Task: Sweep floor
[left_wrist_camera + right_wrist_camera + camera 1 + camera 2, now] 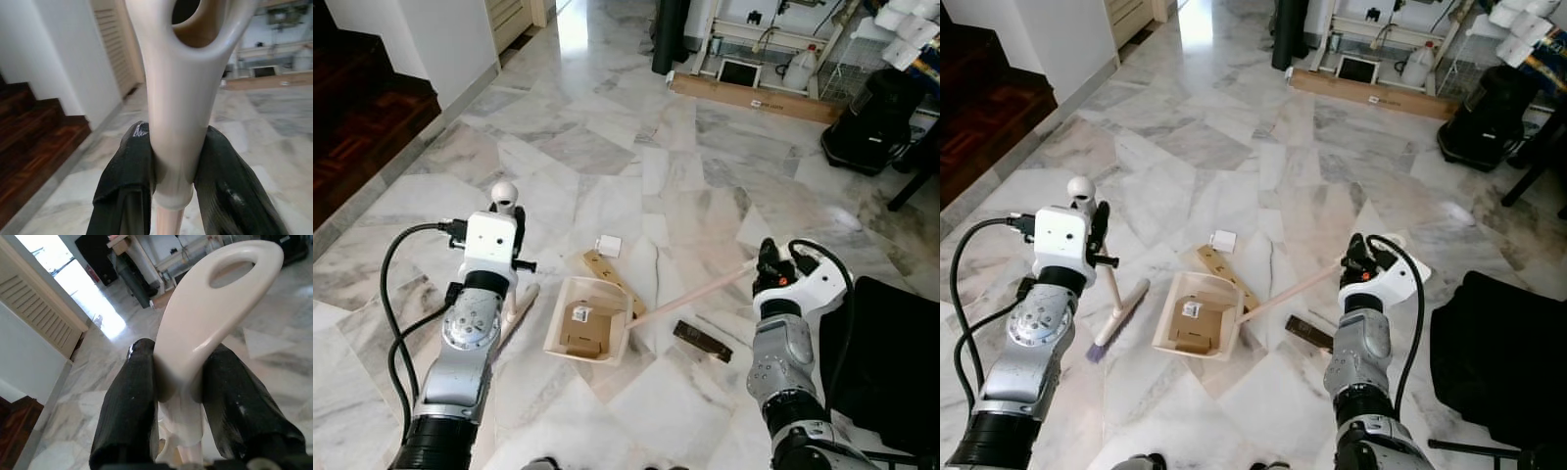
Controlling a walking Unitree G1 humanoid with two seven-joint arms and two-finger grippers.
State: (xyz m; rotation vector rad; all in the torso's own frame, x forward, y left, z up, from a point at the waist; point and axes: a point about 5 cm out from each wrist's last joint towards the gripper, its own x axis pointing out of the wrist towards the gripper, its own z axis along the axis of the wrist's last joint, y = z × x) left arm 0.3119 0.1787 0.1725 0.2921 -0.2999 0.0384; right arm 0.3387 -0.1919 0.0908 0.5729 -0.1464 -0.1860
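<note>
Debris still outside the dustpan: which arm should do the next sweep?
Left, probably. The left gripper is shut on the broom handle, bristles on the floor beside the dustpan. The right gripper is shut on the dustpan handle, so it steadies the pan. A cardboard strip and white block lie just beyond it.

Both silver arms reach forward and down, elbows bent. The left tool [171,176] points forward, about level, with its two black fingers clamped on a cream handle; the right tool [181,382] likewise pinches its own handle.
</note>
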